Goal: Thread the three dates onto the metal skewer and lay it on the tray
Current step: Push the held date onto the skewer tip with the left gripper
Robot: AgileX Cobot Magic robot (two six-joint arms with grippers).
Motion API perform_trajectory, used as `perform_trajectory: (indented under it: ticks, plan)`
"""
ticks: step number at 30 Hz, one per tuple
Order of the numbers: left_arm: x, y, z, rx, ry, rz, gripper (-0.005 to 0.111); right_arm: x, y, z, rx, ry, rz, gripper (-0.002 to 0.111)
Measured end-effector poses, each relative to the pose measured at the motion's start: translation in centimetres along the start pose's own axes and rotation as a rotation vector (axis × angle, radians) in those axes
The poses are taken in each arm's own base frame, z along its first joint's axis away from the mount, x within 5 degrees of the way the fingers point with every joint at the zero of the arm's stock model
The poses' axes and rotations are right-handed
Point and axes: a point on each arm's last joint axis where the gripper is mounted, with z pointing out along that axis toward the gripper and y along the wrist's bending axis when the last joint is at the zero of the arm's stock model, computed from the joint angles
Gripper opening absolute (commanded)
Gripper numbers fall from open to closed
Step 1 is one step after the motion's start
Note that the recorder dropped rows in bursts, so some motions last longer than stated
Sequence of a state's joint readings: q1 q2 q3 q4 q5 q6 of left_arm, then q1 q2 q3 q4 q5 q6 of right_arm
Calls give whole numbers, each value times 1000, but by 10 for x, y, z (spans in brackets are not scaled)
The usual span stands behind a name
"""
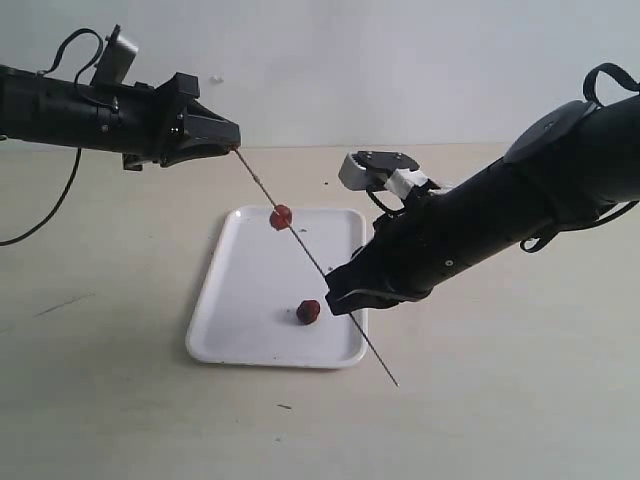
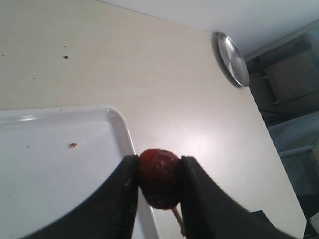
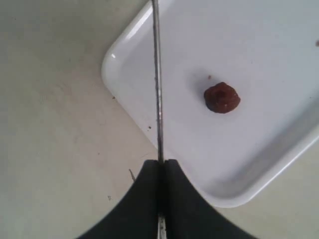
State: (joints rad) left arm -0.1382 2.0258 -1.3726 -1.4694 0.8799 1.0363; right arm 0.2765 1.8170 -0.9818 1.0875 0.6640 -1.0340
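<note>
The metal skewer (image 1: 318,268) slants over the white tray (image 1: 235,330). My right gripper (image 1: 340,293) is shut on its lower part, also seen in the right wrist view with the gripper (image 3: 160,163) closed on the skewer (image 3: 157,74). One date (image 1: 281,217) sits threaded on the rod above the tray. A second date (image 1: 308,312) lies loose on the tray (image 3: 269,149), also visible as the date (image 3: 222,97). My left gripper (image 1: 228,138) is at the skewer's upper end, and this gripper (image 2: 158,164) is shut on a third date (image 2: 159,174) with the skewer's end poking out.
A round silver dish (image 2: 233,59) lies near the table's far edge in the left wrist view. The tray's corner (image 2: 114,117) is just beside the left gripper. A black cable (image 1: 55,205) trails on the beige table at far left.
</note>
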Motion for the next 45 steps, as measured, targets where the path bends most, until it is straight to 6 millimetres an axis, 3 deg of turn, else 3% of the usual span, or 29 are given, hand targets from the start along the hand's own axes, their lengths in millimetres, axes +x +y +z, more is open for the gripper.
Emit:
perform_trajectory:
  ticks: [8,25,32,34,38,45]
  plan:
    - [2,-3,3,6,8,5,28,-2,0,0,4,-26,15,0]
    - [10,-15,13,51,57,24,28,-41,8,-11,-42,-170,46,0]
    - [10,-16,13,60,64,25,29,-43,7,-10,-39,-182,55,0]
    - [11,-16,13,60,66,26,31,-43,7,-9,-40,-180,58,0]
    - [11,-16,13,63,70,27,52,-44,5,-8,-32,-184,62,0]
    - [12,-17,13,68,79,31,52,-44,3,-7,-15,-193,58,0]
